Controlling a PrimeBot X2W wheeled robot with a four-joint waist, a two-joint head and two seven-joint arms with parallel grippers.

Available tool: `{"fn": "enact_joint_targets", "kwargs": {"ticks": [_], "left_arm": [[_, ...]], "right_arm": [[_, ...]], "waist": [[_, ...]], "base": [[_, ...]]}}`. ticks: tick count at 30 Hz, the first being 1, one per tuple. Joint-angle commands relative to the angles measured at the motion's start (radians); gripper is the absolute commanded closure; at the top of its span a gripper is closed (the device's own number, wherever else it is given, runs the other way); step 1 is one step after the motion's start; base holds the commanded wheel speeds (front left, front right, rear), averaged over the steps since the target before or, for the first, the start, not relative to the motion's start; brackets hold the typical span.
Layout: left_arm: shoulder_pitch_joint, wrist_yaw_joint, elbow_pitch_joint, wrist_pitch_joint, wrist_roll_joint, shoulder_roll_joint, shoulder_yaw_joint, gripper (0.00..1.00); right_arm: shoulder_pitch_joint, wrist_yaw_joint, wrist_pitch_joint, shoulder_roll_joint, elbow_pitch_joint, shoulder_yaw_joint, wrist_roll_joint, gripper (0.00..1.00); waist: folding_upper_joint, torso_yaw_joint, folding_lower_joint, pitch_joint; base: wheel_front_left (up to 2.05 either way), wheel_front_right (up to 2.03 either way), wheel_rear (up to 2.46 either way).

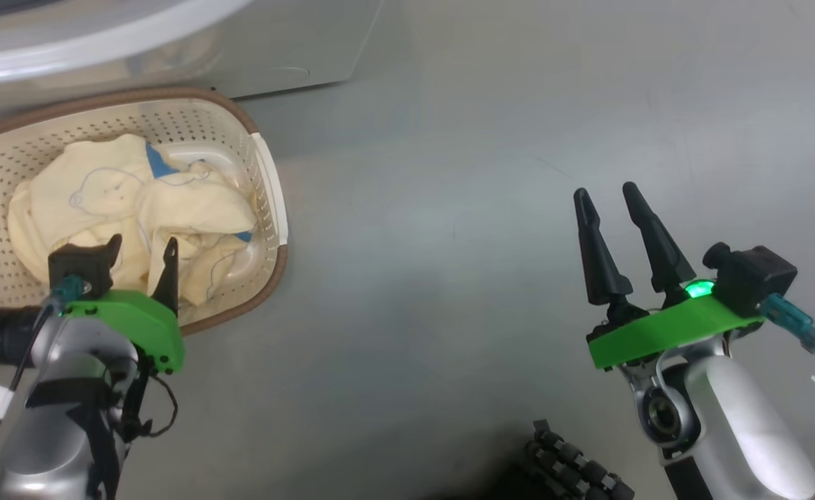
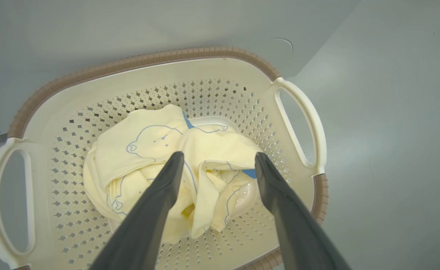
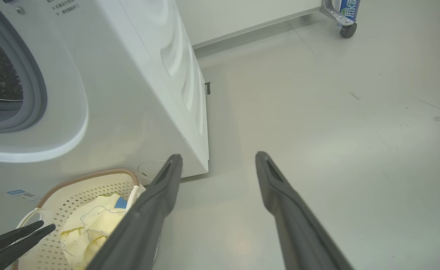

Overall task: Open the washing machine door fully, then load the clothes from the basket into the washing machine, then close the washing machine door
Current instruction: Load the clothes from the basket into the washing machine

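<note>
Over the basket (image 2: 129, 64), the left end effector (image 2: 219, 154) points down, open, empty; right end effector (image 1: 605, 189) open over floor (image 1: 449, 208).

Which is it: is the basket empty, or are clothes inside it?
Not empty. The cream-yellow clothes lie bunched on the floor of the basket, with the open left gripper over them.

clothes (image 1: 129, 208) in basket (image 1: 268, 173) — basket before washing machine (image 3: 129, 75)

Washing machine (image 3: 129, 93) cropped (left edge).
</note>
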Motion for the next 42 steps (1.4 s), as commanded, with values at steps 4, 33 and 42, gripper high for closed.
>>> {"fn": "enact_joint_targets", "kwargs": {"ticks": [4, 33, 42], "left_arm": [[-0.046, 0.014, 0.033, 0.022, -0.001, 0.045, 0.033, 0.00], [-0.267, 0.093, 0.280, 0.137, 0.006, 0.125, 0.017, 0.00], [-0.311, 0.117, 0.303, 0.155, 0.016, 0.138, 0.000, 0.00]], "right_arm": [[-0.015, -0.003, -0.009, -0.001, -0.028, 0.030, 0.012, 0.00], [-0.093, -0.003, -0.009, -0.001, -0.041, 0.107, 0.072, 0.00], [-0.095, -0.003, -0.009, -0.001, -0.046, 0.128, 0.086, 0.00]], "waist": [[0.0000, -0.019, -0.0001, 0.040], [0.0000, -0.094, -0.0001, 0.223], [0.0000, -0.109, -0.0001, 0.246]], "base": [[0.00, 0.00, 0.00], [0.00, 0.00, 0.00], [0.00, 0.00, 0.00]]}}
